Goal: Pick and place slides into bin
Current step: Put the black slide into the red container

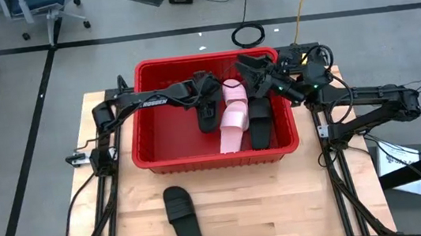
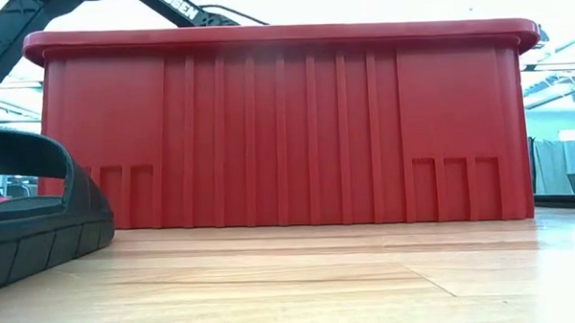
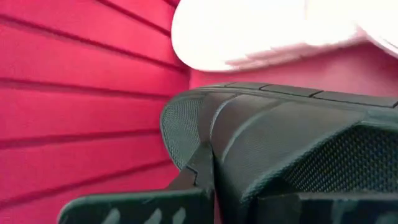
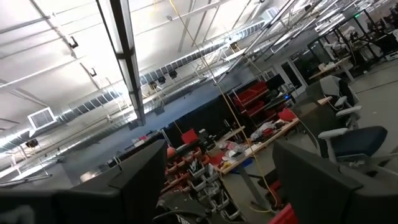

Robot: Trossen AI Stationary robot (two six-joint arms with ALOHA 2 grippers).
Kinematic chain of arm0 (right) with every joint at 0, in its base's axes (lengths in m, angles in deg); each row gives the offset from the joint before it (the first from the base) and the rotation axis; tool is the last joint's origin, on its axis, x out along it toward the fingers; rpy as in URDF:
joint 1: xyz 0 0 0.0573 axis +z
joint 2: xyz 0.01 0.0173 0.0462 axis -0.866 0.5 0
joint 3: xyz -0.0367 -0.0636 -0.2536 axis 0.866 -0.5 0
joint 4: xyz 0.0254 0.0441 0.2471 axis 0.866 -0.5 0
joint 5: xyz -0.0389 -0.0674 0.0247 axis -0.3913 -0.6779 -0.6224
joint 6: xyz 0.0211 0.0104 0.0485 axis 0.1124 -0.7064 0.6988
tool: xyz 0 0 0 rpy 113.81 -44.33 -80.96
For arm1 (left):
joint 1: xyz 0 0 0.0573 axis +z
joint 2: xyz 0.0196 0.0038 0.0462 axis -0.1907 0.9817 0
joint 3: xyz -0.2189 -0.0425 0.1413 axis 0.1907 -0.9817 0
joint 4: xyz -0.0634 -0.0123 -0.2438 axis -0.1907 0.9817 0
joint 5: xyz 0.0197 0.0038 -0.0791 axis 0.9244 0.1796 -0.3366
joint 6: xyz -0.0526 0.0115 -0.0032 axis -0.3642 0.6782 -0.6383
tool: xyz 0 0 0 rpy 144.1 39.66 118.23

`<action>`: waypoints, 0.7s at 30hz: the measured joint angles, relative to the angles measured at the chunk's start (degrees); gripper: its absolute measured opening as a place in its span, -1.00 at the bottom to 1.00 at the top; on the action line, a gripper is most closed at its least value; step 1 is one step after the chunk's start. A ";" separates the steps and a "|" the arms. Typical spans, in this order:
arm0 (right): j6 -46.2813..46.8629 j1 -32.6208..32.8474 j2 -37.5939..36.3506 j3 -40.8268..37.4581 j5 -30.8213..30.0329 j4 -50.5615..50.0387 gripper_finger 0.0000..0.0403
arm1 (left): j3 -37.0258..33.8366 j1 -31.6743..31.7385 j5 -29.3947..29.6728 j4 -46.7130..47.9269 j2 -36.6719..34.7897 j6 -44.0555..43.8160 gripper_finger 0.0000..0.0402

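The red bin (image 1: 151,152) stands mid-table and fills the low view (image 2: 286,123). Inside it lie a pale pink slide (image 1: 232,111) and a black slide (image 1: 261,124). My left gripper (image 1: 205,96) reaches into the bin from the left and is shut on another black slide (image 1: 209,118), which fills its wrist view (image 3: 286,143). My right gripper (image 1: 255,69) is above the bin's far right corner, tipped up toward the ceiling, open and empty (image 4: 233,186). One black slide (image 1: 182,219) lies sole down on the table in front of the bin and also shows in the low view (image 2: 30,209). My left gripper holds the black slide by its strap, coming from the table's left over the bin. In the wrist view one finger (image 3: 137,205) lies against the slide's textured sole edge (image 3: 205,155); the other finger is hidden by the slide. The slide lies low inside the bin beside the pink slide.
The bin's walls enclose the left gripper's working space. Bare wooden tabletop (image 1: 283,197) lies in front of the bin. Cables and the arm bases run along the table's left and right edges.
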 joint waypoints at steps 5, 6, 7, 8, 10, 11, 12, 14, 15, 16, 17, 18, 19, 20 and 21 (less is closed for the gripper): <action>0.01 0.00 0.06 0.00 0.00 -0.37 0.40 | 0.01 0.26 0.19 -0.75 1.06 -0.25 -0.95; 0.01 0.00 0.06 0.00 0.00 -0.39 0.40 | 0.02 0.26 0.21 -1.24 1.20 -0.29 -0.95; 0.02 0.00 0.06 0.00 0.01 -0.46 0.40 | 0.02 0.26 0.38 -1.00 1.20 -0.27 -0.95; 0.02 0.00 0.06 0.00 0.00 -0.68 0.40 | 0.00 0.26 0.52 -0.64 1.17 -0.25 -0.95; 0.01 0.00 0.06 0.00 0.00 -1.05 0.40 | 0.00 0.43 0.52 -1.27 1.09 -0.31 -0.95; 0.03 0.00 0.06 0.00 0.00 -1.16 0.40 | 0.02 0.50 0.54 -1.31 1.09 -0.31 -0.95; 0.01 0.00 0.06 0.00 0.00 -1.29 0.40 | 0.02 0.55 0.54 -1.07 1.09 -0.31 -0.94; 0.01 0.00 0.06 0.00 0.00 -1.43 0.40 | 0.01 0.70 0.55 -1.19 1.09 -0.35 -0.90; 0.01 0.00 0.06 0.00 0.00 -1.71 0.40 | 0.02 0.71 0.59 -1.14 1.09 -0.35 -0.87; 0.01 0.00 0.06 0.00 0.00 -1.91 0.40 | 0.02 0.72 0.61 -1.01 1.09 -0.28 -0.83; 0.01 0.00 0.06 0.00 0.01 -2.08 0.40 | 0.02 0.72 0.61 -1.01 1.09 -0.20 -0.78; 0.01 0.00 0.06 0.00 0.00 -2.19 0.40 | 0.02 0.72 0.59 -1.06 1.09 -0.18 -0.72; 0.02 0.00 0.06 0.00 0.00 -2.22 0.40 | 0.02 0.72 0.56 -1.03 1.09 -0.18 -0.65; 0.01 0.00 0.06 0.00 0.00 -2.25 0.40 | 0.00 0.72 0.43 -0.97 1.09 -0.18 -0.59; 0.01 0.00 0.06 0.00 0.00 -2.24 0.40 | 0.02 0.72 0.05 -1.01 1.09 -0.18 -0.52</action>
